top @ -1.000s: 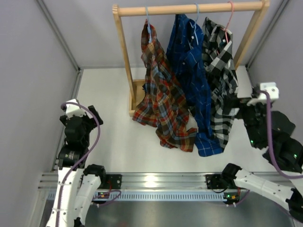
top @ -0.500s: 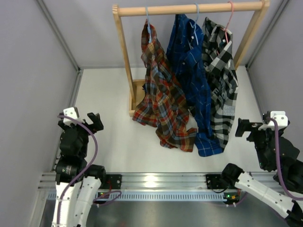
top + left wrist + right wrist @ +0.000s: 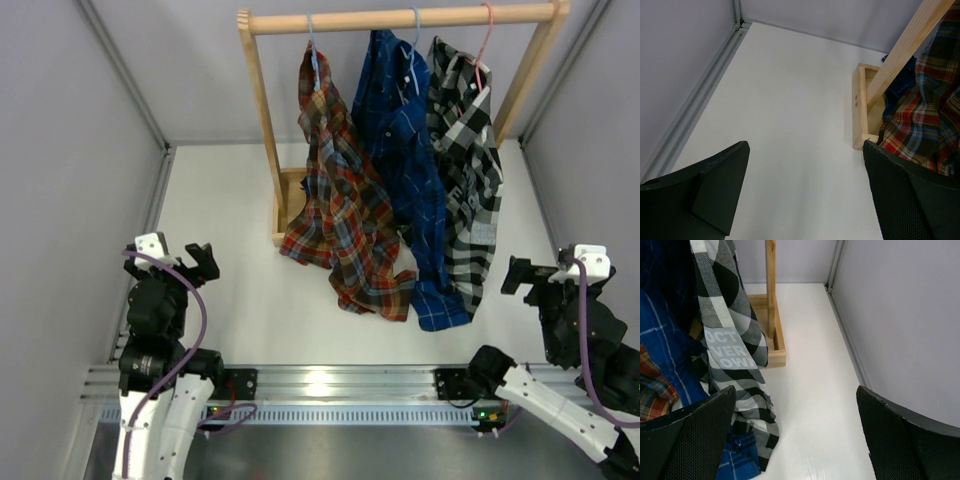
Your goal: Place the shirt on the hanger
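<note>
The red-orange plaid shirt (image 3: 335,195) hangs from the light-blue wire hanger (image 3: 314,52) at the left end of the wooden rail; its hem drapes onto the table. Its lower part shows in the left wrist view (image 3: 925,125), and a corner shows in the right wrist view (image 3: 654,390). My left gripper (image 3: 177,255) is open and empty near the left wall, well left of the shirt; in its own view (image 3: 805,187) it shows only bare table between the fingers. My right gripper (image 3: 552,268) is open and empty at the right, apart from the clothes; its own view (image 3: 795,437) shows the same.
A wooden rack (image 3: 262,130) stands at the back, its base frame on the table (image 3: 859,107). A navy blue plaid shirt (image 3: 405,150) and a black-and-white plaid shirt (image 3: 465,160) on a pink hanger (image 3: 486,40) hang right of the red shirt. Grey walls close both sides.
The right arm has drawn back toward the near edge. The right gripper has moved away from the black-and-white shirt's hem. The clothes have not moved.
</note>
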Robot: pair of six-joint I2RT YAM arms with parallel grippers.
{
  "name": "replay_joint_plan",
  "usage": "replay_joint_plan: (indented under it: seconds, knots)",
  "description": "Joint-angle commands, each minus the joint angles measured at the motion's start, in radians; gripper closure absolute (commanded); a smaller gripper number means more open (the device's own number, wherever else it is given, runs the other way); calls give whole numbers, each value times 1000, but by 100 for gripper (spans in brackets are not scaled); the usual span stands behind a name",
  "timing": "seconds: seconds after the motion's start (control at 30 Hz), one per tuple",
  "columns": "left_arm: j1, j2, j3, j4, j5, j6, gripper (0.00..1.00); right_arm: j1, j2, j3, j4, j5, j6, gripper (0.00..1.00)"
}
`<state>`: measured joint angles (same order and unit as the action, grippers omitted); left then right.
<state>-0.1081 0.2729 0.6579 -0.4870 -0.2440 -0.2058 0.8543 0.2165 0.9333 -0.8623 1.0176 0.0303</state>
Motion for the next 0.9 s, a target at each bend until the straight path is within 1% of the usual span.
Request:
replay_joint_plan:
  seconds: [0.0, 0.23, 0.87]
  knots:
    - [-8, 0, -4, 37, 3, 9, 2, -9, -34, -24, -23, 36, 2, 0]
    - [-8, 0, -7, 39, 15, 9, 2, -8, -71, -57, -30, 29, 2, 1]
    - [-10, 0, -11, 41, 28, 9, 2, -11, -71, -65, -38, 42, 16, 1]
